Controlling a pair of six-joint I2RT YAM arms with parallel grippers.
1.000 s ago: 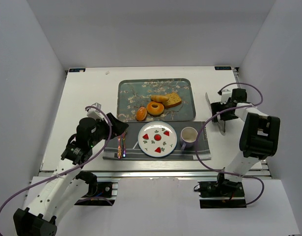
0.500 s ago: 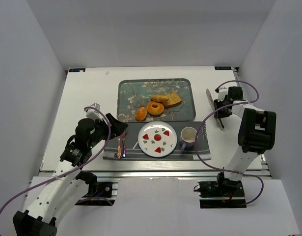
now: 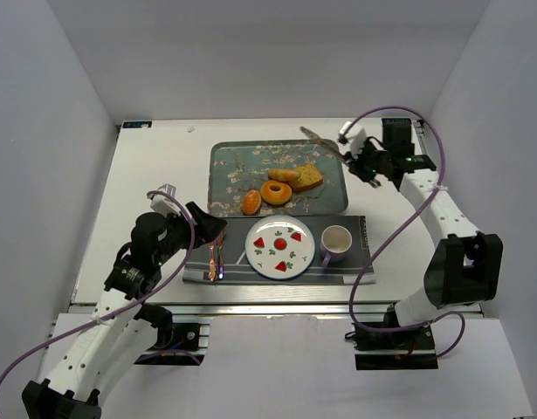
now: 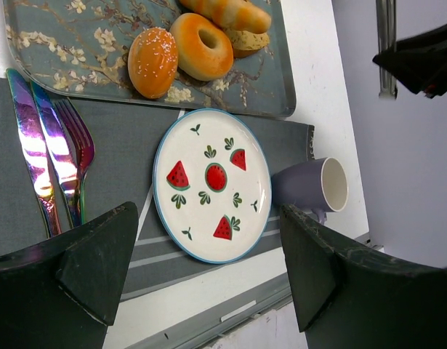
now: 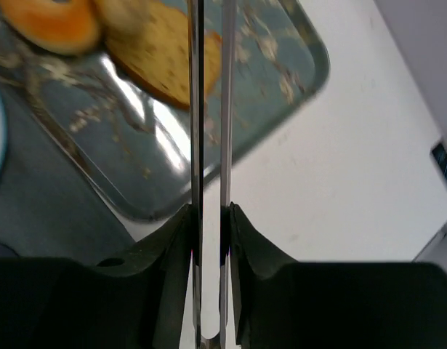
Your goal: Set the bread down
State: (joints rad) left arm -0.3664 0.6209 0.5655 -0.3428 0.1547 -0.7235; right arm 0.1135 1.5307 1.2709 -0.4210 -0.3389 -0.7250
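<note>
Several breads lie on the floral tray (image 3: 329, 157): a toast slice (image 3: 308, 179), a long roll (image 3: 284, 175), a ring-shaped bread (image 3: 276, 191) and a seeded bun (image 3: 251, 202). My right gripper (image 3: 355, 153) hangs over the tray's far right corner, shut on metal tongs (image 3: 319, 140) that point left over the tray. In the right wrist view the tongs' two blades (image 5: 208, 109) run from my gripper (image 5: 208, 225) out above the toast slice (image 5: 161, 62). My left gripper (image 3: 211, 229) is open over the placemat's left end, with nothing between its fingers (image 4: 70, 269).
A watermelon-patterned plate (image 3: 279, 248) and a purple mug (image 3: 335, 242) sit on the grey striped placemat (image 3: 360, 253) in front of the tray. Iridescent cutlery (image 3: 214, 257) lies at the mat's left end, under my left gripper.
My right gripper closed on the tongs at the table's right side, lifted them and swung back and left to the tray's far right corner. The left arm barely moved.
</note>
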